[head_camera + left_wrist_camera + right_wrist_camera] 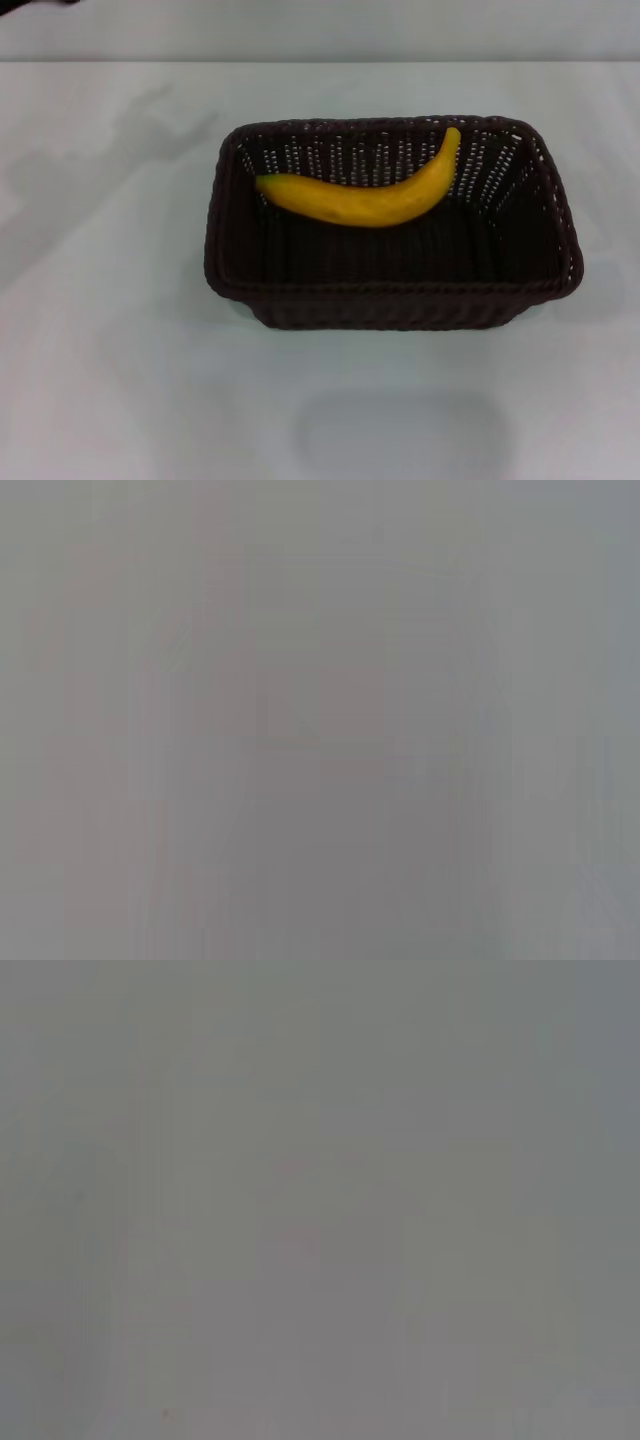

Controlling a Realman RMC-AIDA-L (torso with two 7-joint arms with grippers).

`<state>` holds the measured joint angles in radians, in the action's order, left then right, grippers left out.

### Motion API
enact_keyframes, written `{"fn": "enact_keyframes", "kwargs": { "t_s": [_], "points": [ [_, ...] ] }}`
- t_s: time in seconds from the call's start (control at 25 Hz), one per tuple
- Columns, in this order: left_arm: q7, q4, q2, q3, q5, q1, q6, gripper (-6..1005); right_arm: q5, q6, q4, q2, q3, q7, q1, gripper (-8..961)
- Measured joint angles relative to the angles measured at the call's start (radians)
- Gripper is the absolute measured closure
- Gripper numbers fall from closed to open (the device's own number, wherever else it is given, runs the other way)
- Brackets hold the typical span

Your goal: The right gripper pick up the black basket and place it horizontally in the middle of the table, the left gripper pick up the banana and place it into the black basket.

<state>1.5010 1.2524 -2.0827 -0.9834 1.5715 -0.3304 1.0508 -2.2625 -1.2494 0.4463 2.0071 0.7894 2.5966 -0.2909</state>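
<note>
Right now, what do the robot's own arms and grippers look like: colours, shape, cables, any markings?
Almost nothing of either arm or gripper shows. The head view holds only the black basket with the banana lying inside it, on the white table, and a dark bit of the left arm or gripper at the top left corner. Both wrist views give a plain grey field with no fingers, cables or markings in them, so their look cannot be described further from these pictures.

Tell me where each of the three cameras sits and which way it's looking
Head view: from the robot's head, forward and down at the table, basket and the banana inside it; a dark bit of the left arm or gripper shows at the top left corner.
Left wrist view: on the left arm's wrist; only a blank grey field, no fingers.
Right wrist view: on the right arm's wrist; likewise blank grey, no fingers.
Shared: both wrist views show nothing recognisable; neither shares anything with the head view.
</note>
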Motion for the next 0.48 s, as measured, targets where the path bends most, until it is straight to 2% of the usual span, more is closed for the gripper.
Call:
{"fn": "enact_keyframes", "kwargs": {
  "t_s": [0.12,0.2,0.28,0.4,0.48],
  "points": [
    [0.316,-0.12,-0.001,-0.014,0.311,0.1,-0.01,133,0.0,-0.018,-0.009,0.0,-0.012,0.0,0.004,488],
    [0.471,-0.207,-0.002,-0.025,0.456,0.133,0.005,133,0.0,-0.031,-0.027,0.001,-0.032,0.0,0.002,488],
    [0.614,-0.304,-0.002,-0.037,0.593,0.15,0.034,133,0.0,-0.04,-0.055,0.001,-0.064,-0.001,-0.003,488],
    [0.828,-0.518,-0.003,-0.047,0.798,0.152,0.135,133,0.0,-0.051,-0.101,0.001,-0.117,-0.001,-0.014,488],
    [0.912,-0.63,-0.002,-0.046,0.881,0.144,0.19,133,0.0,-0.055,-0.121,0.001,-0.133,-0.001,-0.018,488]
  ]
}}
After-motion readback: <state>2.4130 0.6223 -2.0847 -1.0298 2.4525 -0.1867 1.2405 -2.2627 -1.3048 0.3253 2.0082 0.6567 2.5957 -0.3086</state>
